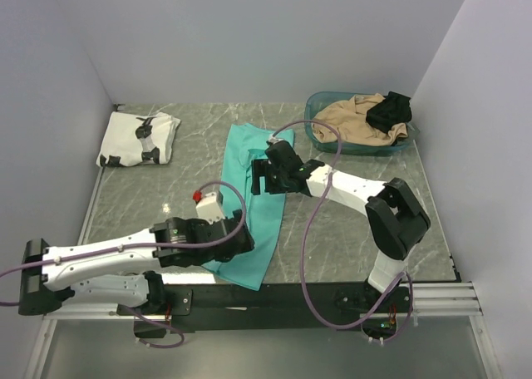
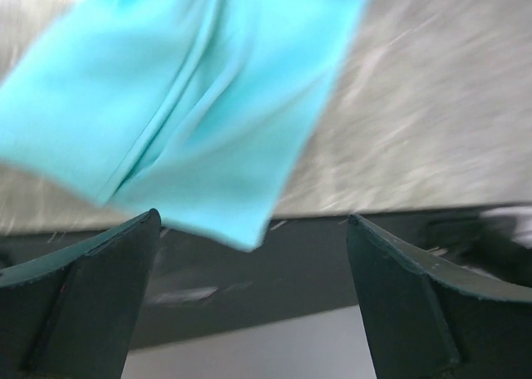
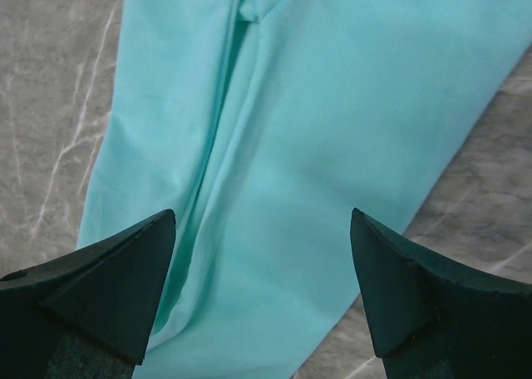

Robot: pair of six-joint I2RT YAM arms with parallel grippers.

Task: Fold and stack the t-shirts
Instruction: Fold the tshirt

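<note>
Where the teal t-shirt [image 1: 249, 204] lies: mid-worktop [image 1: 141, 200], folded lengthwise into a long strip running far to near, its near end lapping over the worktop's near edge.
White t-shirt [image 1: 139, 140]: already folded, by my reckoning, at the far left corner, well apart from the teal one.
Left gripper [image 2: 253, 221]: fingers spread wide, holding nothing, hovering above the strip's near end.
Right gripper [image 3: 262, 217]: fingers likewise spread and empty, over the strip's far half.
Basket [image 1: 320, 113]: far right, holding a tan garment [image 1: 349, 117] and a small black garment [image 1: 391, 109]; likely still to be folded and stacked.
Step in hand: likely a crosswise fold, one end brought over the other.
Risk, near end: the overhanging cloth could slide off the edge if a pinch catches only the top layer.
Risk, creases: a long ridge runs down the strip; pinching there would fold the wrinkle in.
Risk, arms: both work close over one narrow strip, and the right arm's cable [image 1: 303, 238] loops just beside the cloth, where it might drag it.
</note>
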